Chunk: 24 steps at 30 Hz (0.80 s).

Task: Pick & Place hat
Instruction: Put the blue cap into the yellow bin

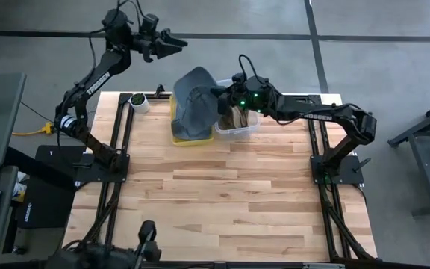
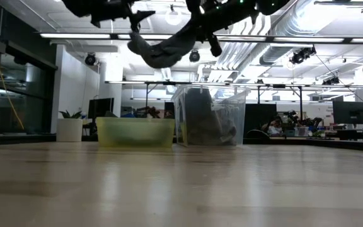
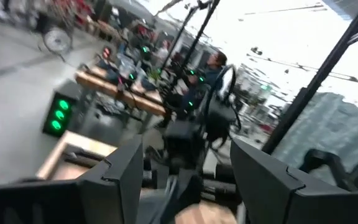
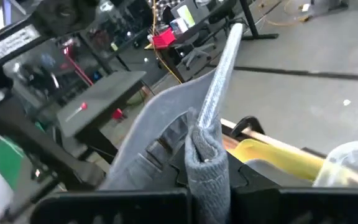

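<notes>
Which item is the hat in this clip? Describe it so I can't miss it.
Start at the two bins at the table's far edge: a yellow bin and a clear bin beside it. The hat is the grey fabric piece held in the air above the yellow bin, pinched in the right claw. It is the only soft, grey, airborne thing there.

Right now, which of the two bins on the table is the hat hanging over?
The yellow bin, left of the clear bin; the grey hat in the right hand hangs above it.
</notes>
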Each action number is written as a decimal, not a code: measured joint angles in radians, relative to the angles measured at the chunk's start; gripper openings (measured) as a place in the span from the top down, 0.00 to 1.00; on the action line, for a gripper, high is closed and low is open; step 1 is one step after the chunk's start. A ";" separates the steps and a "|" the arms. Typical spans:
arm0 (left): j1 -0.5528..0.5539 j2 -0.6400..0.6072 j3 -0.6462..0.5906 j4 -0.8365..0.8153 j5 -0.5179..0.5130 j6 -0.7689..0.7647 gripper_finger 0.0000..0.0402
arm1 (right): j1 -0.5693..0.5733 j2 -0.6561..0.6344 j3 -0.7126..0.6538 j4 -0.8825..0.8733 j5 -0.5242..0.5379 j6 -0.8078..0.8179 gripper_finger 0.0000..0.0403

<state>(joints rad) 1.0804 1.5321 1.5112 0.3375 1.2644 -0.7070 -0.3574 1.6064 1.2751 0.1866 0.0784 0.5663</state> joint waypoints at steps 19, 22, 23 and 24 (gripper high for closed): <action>0.000 -0.170 0.000 0.001 -0.098 0.101 0.50 | 0.092 0.279 0.036 0.277 0.258 0.379 0.99; 0.000 -0.180 0.000 -0.008 -0.101 0.101 0.50 | 0.108 0.310 0.106 0.221 0.307 0.376 0.99; 0.000 -0.182 0.000 -0.006 -0.101 0.101 0.50 | 0.111 0.320 0.134 0.184 0.316 0.366 0.99; 0.000 -0.183 0.000 -0.005 -0.100 0.101 0.50 | 0.113 0.332 0.166 0.139 0.325 0.351 0.99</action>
<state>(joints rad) 1.0801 1.3486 1.5108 0.3328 1.1641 -0.6056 -0.2447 1.9382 1.4415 0.3253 0.4037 0.9168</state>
